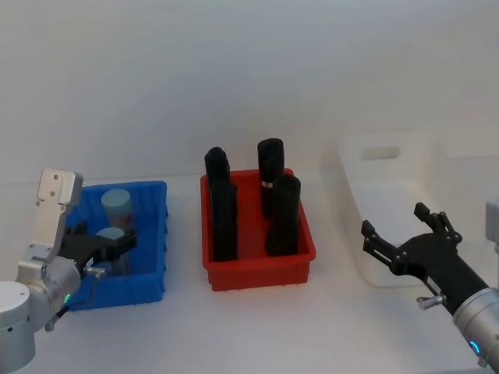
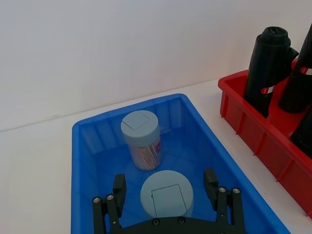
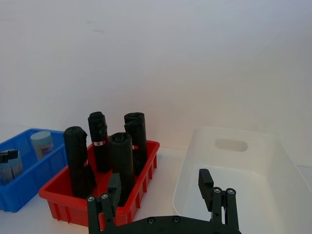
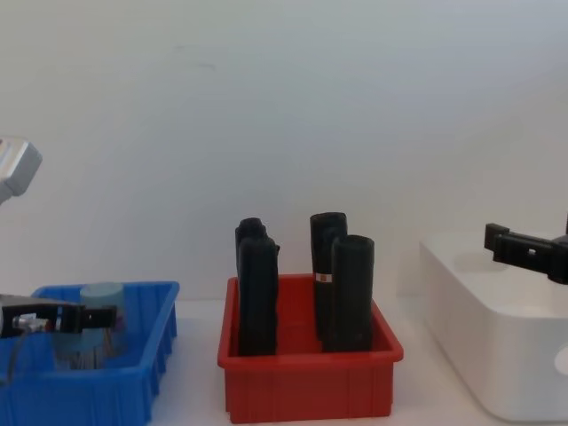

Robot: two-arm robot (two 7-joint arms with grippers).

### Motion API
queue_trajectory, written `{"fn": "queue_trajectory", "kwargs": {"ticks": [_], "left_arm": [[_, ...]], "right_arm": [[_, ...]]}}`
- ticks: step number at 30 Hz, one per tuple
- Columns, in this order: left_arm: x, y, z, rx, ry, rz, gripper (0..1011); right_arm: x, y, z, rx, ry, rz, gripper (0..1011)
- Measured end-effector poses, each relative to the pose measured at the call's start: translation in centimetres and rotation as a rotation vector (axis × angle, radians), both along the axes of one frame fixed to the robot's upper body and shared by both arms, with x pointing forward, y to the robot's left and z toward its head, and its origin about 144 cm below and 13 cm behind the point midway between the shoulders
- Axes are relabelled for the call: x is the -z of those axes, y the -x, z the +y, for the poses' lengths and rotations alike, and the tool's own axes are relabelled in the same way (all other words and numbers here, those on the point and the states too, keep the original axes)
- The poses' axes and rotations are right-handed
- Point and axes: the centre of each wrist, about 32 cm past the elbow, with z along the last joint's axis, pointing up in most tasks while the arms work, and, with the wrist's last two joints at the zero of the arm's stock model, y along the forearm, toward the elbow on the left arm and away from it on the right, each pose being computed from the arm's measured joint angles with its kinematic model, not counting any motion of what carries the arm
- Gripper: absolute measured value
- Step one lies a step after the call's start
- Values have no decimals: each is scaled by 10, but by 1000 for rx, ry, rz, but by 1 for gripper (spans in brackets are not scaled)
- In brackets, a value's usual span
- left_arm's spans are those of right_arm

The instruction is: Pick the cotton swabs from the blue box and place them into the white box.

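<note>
Straddling the near swab jar (image 2: pixel 166 196) mid blue box (image 2: pixel 80 146), left gripper (image 2: pixel 165 180) fingers wide. Off-centre closing could knock it into the far jar (image 2: pixel 140 129). Right gripper (image 3: pixel 160 178) hangs open-fingered at the white box (image 3: pixel 273 161)'s near edge.

The cotton swabs (image 2: pixel 146 155) come in two small clear jars with pale blue-grey lids, both standing upright in the blue box (image 1: pixel 160 234). The far jar (image 2: pixel 140 127) shows tan sticks through its wall. The near jar (image 2: pixel 166 195) stands just in front of it, slightly apart. The blue box is a low, bright plastic bin on the left. The white box (image 3: pixel 195 161), a glossy tub with rounded corners and a thick rim, sits well apart on the right.
</note>
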Motion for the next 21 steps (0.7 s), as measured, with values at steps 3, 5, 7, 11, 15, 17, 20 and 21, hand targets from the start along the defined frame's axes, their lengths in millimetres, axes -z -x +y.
{"fn": "queue_trajectory", "kwargs": {"ticks": [3,5,7,11,15,17,20,21], "left_arm": [[1,-2,2,0,6,5,1004],[2,-3,4,1,11,10,1004],[3,-4,4,1,14,12,1004],[5,-6,7,3,26,23,993],[7,-8,8,5,36,31,887],[8,-9,9,7,43,35,837],[9,-9,10,10,52,40,765],[9,-9,10,10,52,40,746]], "right_arm": [[0,0,0,0,0,0,1002],[0,0,0,0,0,0,1002],[0,0,0,0,0,0,1002],[0,0,0,0,0,0,1002],[0,0,0,0,0,0,1002],[0,0,0,0,0,0,1002],[0,0,0,0,0,0,1002],[0,0,0,0,0,0,1002]]}}
